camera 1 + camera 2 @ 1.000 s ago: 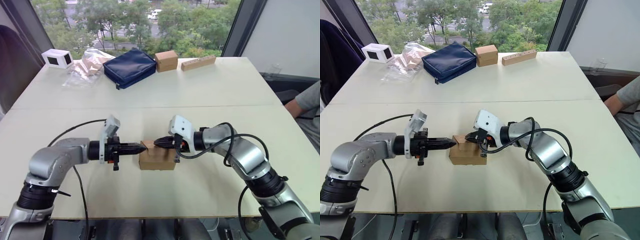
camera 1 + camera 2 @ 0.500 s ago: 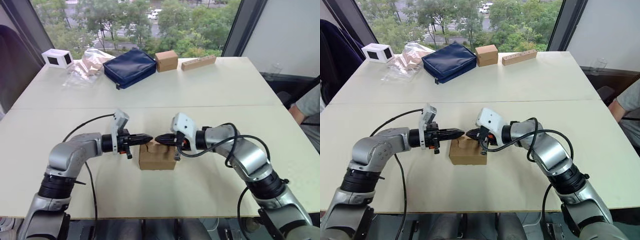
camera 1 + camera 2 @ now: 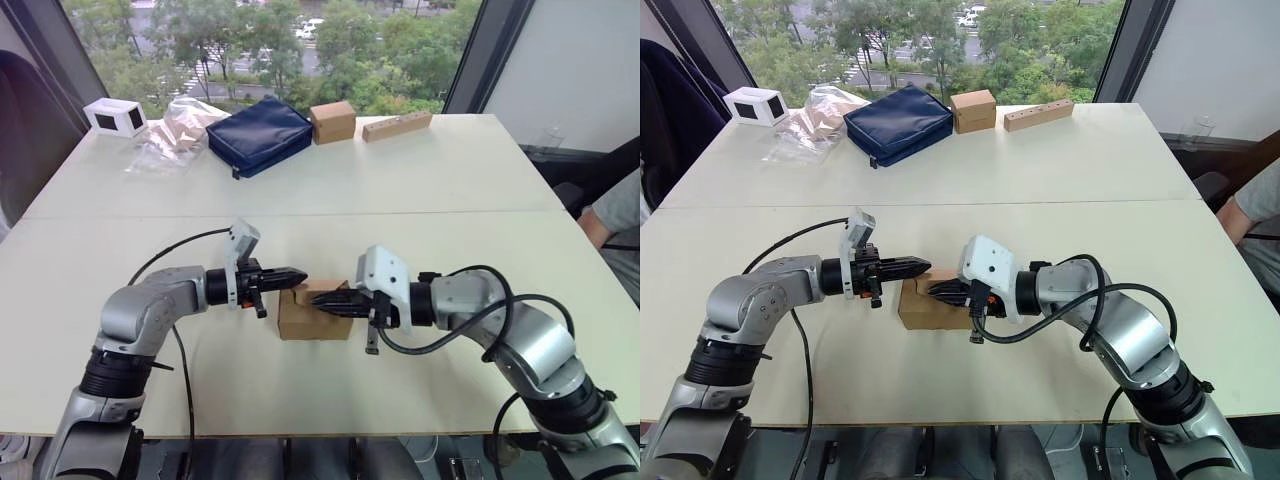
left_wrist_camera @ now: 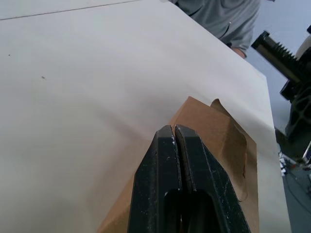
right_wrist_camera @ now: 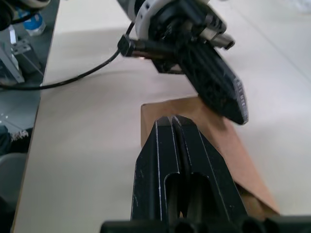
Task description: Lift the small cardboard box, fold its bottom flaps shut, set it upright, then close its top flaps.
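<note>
The small cardboard box [image 3: 305, 322] lies on the pale table [image 3: 420, 180] between my two arms, brown and plain, with a flap edge raised at its top. My left gripper [image 3: 300, 273] is shut with nothing in it, and its tip sits at the box's far left top corner. My right gripper [image 3: 318, 298] is also shut and holds nothing. It points left with its tip over the box's top face. In the left wrist view the shut fingertips [image 4: 167, 133] rest against the box [image 4: 216, 133]. The right wrist view has the box [image 5: 223, 145] beyond the shut fingers [image 5: 163, 128], with the left gripper [image 5: 214, 85] above it.
Along the far edge stand a white box with black panels [image 3: 115, 116], a crumpled plastic bag [image 3: 170, 135], a navy pouch [image 3: 260, 135], a tan cardboard block [image 3: 333, 121] and a wooden strip [image 3: 397, 125]. A person sits at the right edge [image 3: 615, 215].
My right gripper has risen and pulled nearer, from the box's far top edge to over its top face. The left gripper moved to the far left corner a second ago and has held since.
</note>
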Action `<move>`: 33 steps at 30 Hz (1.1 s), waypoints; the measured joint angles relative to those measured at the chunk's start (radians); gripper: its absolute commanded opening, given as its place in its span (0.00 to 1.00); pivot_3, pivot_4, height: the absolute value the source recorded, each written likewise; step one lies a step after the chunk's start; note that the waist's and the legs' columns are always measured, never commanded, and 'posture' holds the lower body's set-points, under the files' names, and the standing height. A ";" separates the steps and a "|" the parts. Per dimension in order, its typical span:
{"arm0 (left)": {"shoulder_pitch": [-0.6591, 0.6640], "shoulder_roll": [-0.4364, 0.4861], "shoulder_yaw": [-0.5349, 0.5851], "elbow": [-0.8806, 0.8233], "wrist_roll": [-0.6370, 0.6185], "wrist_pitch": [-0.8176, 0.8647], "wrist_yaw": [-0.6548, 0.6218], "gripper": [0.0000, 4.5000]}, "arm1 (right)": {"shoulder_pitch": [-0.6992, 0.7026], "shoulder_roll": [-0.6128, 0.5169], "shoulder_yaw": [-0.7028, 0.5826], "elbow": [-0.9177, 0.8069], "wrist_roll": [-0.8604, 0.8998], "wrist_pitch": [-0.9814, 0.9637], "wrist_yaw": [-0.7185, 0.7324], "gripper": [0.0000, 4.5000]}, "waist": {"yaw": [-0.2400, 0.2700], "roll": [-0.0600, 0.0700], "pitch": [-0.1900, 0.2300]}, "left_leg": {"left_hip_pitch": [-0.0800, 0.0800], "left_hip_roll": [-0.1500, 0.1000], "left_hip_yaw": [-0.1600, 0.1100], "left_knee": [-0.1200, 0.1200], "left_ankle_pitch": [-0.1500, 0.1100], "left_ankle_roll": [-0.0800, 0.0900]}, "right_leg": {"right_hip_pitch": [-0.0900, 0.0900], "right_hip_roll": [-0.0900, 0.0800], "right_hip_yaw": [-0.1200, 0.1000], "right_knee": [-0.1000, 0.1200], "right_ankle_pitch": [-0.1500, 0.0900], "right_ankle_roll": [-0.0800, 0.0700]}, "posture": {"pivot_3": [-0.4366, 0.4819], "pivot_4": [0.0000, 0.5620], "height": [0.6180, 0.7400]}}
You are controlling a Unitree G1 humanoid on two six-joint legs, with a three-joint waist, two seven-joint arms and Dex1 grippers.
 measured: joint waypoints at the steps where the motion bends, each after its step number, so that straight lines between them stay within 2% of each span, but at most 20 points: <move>1: 0.000 0.000 0.000 0.000 -0.001 0.000 0.000 0.01 | 0.000 0.000 0.013 0.008 -0.012 -0.006 -0.002 0.00 | 0.000 0.000 0.000 | 0.000 0.000 0.000 0.000 0.000 0.000 | 0.000 0.000 0.000 0.000 0.000 0.000 | 0.48 0.27 1.00; 13: -0.001 0.000 0.002 -0.006 -0.015 0.019 0.003 0.01 | -0.003 0.000 0.087 0.115 -0.133 -0.099 -0.006 0.00 | 0.000 0.000 0.000 | 0.000 0.000 0.000 0.000 0.000 0.000 | 0.000 0.000 0.000 0.000 0.000 0.000 | 0.48 0.27 1.00; 23: 0.004 0.006 0.001 -0.030 -0.017 0.022 0.000 0.01 | -0.003 0.001 0.091 0.131 -0.157 -0.117 -0.010 0.00 | 0.001 0.000 0.000 | 0.000 0.000 0.000 0.000 0.000 0.000 | 0.000 0.000 0.000 0.000 0.000 0.000 | 0.48 0.27 1.00; 33: 0.003 0.050 -0.012 -0.043 0.009 0.010 -0.030 0.01 | -0.005 0.001 0.089 0.137 -0.155 -0.116 -0.002 0.00 | 0.001 0.000 0.000 | 0.000 0.000 0.000 0.000 0.000 0.000 | 0.000 0.000 0.000 0.000 0.000 0.000 | 0.48 0.27 1.00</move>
